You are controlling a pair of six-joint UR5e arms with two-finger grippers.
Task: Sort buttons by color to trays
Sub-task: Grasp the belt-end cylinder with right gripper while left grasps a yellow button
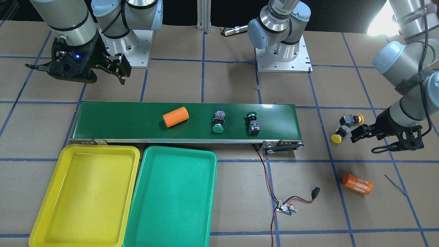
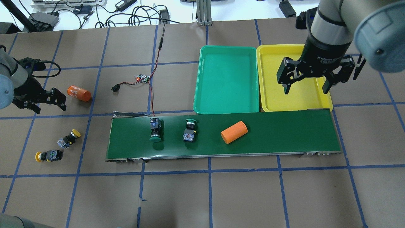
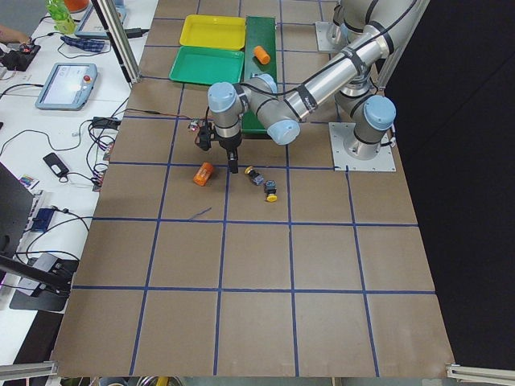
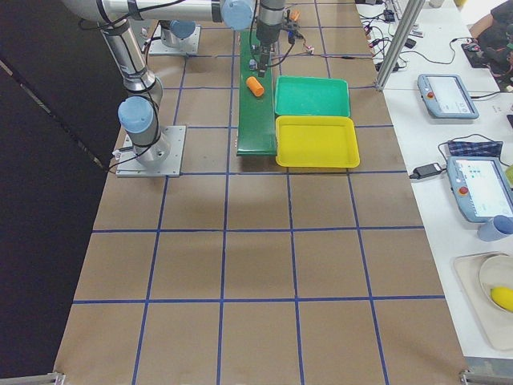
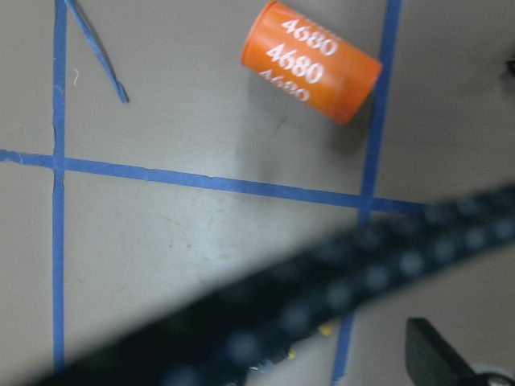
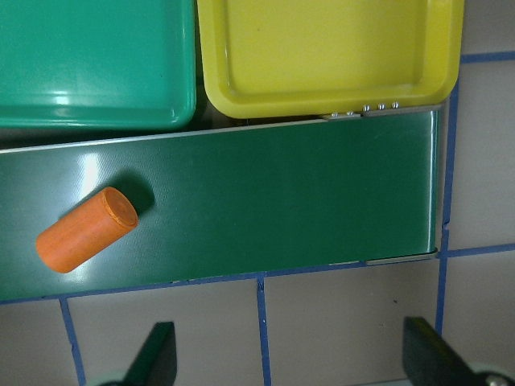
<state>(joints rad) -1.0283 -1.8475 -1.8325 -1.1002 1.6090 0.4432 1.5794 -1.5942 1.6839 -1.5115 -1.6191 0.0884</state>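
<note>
Front: two green-capped buttons, black bodies, lie on belt; two yellow-capped buttons on table beyond belt end.
Overhead: left gripper spread, empty, near yellow pair; right gripper spread, empty, raised. Yellow tray, green tray side by side.

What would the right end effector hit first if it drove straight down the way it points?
Probably the bare green surface of the conveyor belt; the right end effector is open and empty. Depth is unclear, so the belt's edge is possible.
</note>
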